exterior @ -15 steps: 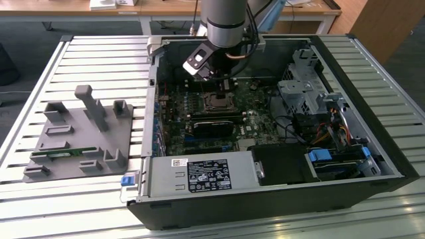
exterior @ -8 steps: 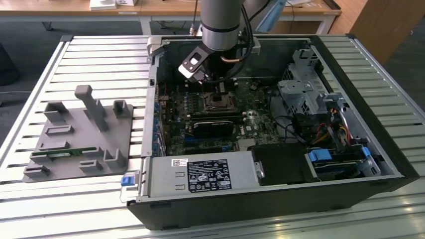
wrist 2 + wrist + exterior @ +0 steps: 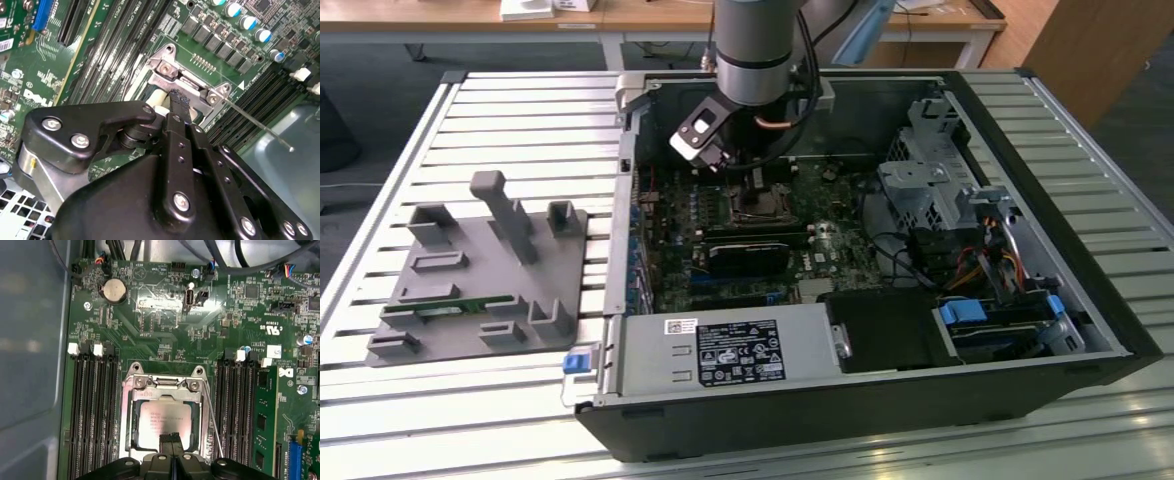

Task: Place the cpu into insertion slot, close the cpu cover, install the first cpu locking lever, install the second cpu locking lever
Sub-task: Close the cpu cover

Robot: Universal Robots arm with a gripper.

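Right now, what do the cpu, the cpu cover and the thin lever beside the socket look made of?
The cpu: metal face, matte silvery-beige, with faint print and soft glare. The cpu cover: thin sheet metal, bright silver, glinting at its edges. The lever: slim shiny wire rod, probably steel; the look cannot confirm the alloy.

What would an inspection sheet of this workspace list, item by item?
Surface: slatted metal table, carrying an open computer case.
Job's things: cpu seated; cpu cover lying down around it; one locking lever appears unlatched.
Clutter: grey fixture tray holding a green module.
End effector: shut, tip at the cover's edge.
Cables: bundle inside the case.
Surroundings: wooden desks behind.
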